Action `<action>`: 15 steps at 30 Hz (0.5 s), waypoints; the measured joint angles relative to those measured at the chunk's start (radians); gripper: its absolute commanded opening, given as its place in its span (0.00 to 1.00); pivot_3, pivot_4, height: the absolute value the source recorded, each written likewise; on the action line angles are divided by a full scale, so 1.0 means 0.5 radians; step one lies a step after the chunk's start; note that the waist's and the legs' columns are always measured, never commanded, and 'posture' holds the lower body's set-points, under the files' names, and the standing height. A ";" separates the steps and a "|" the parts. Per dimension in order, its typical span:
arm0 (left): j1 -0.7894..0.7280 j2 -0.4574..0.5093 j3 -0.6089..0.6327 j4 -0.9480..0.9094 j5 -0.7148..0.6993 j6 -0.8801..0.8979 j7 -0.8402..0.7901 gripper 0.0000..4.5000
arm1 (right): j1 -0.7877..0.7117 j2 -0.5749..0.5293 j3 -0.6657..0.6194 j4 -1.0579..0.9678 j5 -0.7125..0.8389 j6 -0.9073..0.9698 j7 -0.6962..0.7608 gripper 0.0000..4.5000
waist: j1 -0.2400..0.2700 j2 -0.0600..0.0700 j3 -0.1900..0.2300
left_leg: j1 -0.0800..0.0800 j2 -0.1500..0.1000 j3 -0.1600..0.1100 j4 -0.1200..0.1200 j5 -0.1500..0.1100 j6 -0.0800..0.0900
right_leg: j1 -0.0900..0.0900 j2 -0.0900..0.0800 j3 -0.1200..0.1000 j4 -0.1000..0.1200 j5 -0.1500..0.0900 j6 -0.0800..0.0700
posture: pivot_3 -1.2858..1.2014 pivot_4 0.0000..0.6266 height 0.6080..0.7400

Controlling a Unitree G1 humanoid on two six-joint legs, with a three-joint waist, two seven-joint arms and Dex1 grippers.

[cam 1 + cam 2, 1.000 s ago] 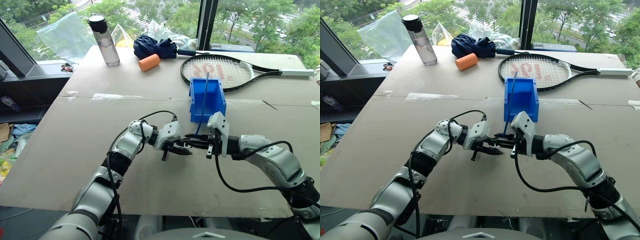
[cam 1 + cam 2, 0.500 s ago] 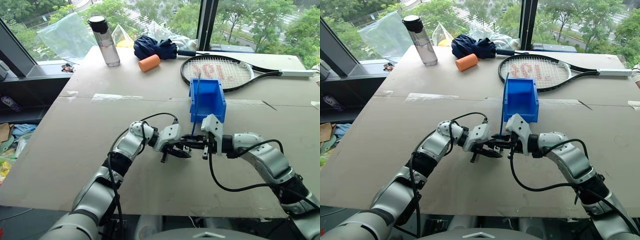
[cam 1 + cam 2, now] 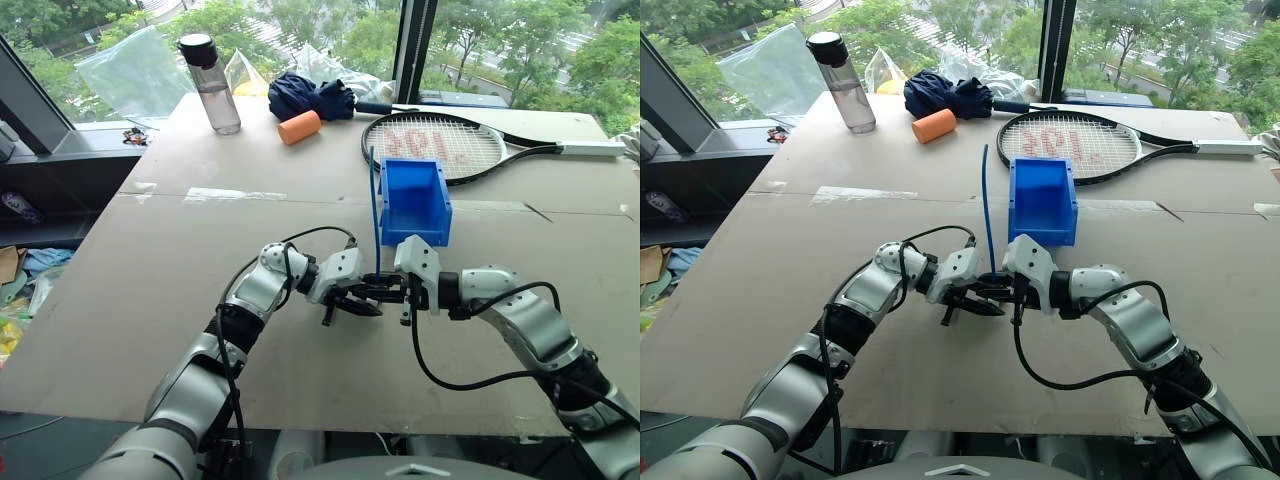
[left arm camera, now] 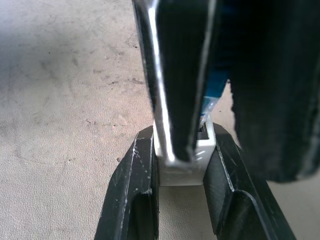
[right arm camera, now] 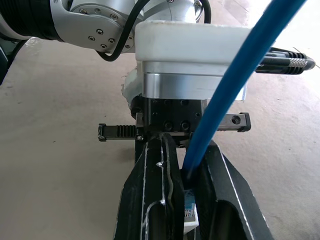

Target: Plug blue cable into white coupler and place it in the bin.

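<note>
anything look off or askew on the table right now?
Nothing spilled or damaged. Only oddity: the blue cable stands nearly upright from the right gripper, beside the bin, while the left gripper clamps the white coupler. That fits mid-plugging.

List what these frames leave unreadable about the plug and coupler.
- Plug seating: in the left wrist view the right gripper's fingers cover the coupler socket.
- Plug tip: in the right wrist view the cable end sinks between the jaws.
- Coupler from the head views: too small, buried between left gripper and right gripper.
</note>
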 measured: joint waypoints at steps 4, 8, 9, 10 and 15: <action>0.000 -0.002 0.000 0.000 0.000 0.000 -0.001 0.13 | 0.001 0.000 -0.003 -0.008 -0.004 0.010 0.006 0.00 | 0.001 0.000 0.000 | -0.001 0.000 -0.001 0.000 0.000 0.000 | 0.000 0.000 -0.001 0.000 0.000 0.000 | 0.52 0.24 1.00; 0.000 -0.004 0.000 0.000 0.000 0.001 0.000 0.13 | 0.000 0.001 0.007 0.009 -0.045 -0.016 0.024 0.00 | 0.003 0.001 0.001 | -0.001 0.000 -0.001 0.000 0.000 0.000 | 0.000 0.000 -0.002 0.000 0.000 0.000 | 0.52 0.24 1.00; 0.000 -0.005 0.000 0.000 0.000 0.002 0.000 0.13 | 0.000 0.001 0.010 0.017 -0.054 -0.031 0.029 0.00 | 0.003 0.001 0.000 | -0.001 0.000 -0.001 0.000 0.000 0.000 | 0.000 0.000 -0.002 0.000 0.000 0.000 | 0.52 0.24 1.00; 0.000 -0.005 0.000 0.000 0.000 0.004 0.001 0.13 | 0.002 0.001 0.022 0.027 -0.073 -0.056 0.039 0.00 | 0.003 0.001 0.000 | -0.001 0.000 -0.001 0.000 0.000 0.000 | 0.000 0.000 -0.002 0.000 0.000 0.000 | 0.52 0.24 1.00; 0.000 -0.009 -0.001 0.000 0.000 0.017 0.004 0.13 | 0.010 -0.010 0.040 0.069 -0.134 -0.169 0.087 0.00 | 0.006 0.001 0.000 | 0.000 0.000 -0.002 0.000 0.000 0.000 | 0.000 0.000 -0.002 0.001 0.000 0.000 | 0.52 0.24 1.00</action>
